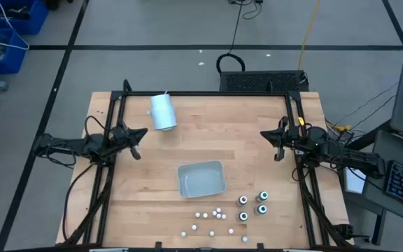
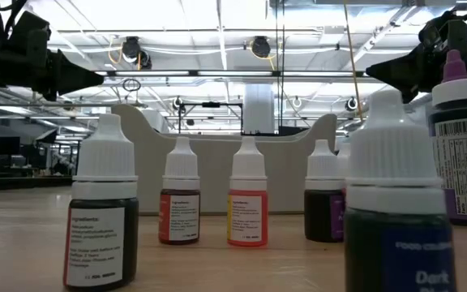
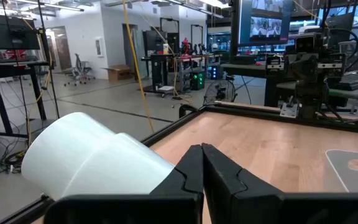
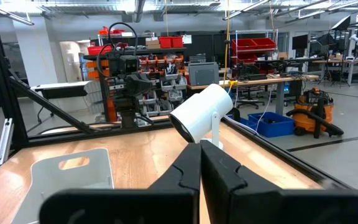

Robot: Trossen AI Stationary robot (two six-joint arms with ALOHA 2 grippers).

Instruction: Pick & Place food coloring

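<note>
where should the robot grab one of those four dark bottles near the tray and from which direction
Take a dark bottle by its round body just under the white-ringed top, coming straight down from above. The four stand upright and close together beside the grey tray, so a sideways approach would likely knock a neighbour. The right tool sits nearer, fingers shut.

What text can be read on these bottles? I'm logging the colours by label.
"FOOD COLOURING" and "Dark", cut off below: front dark bottle.
"Ingredients:": left front bottle; the lines under it are too small.
Barcode, digits unreadable: purple-tipped bottle.
Red bottle and orange bottle: print too blurred.
</note>
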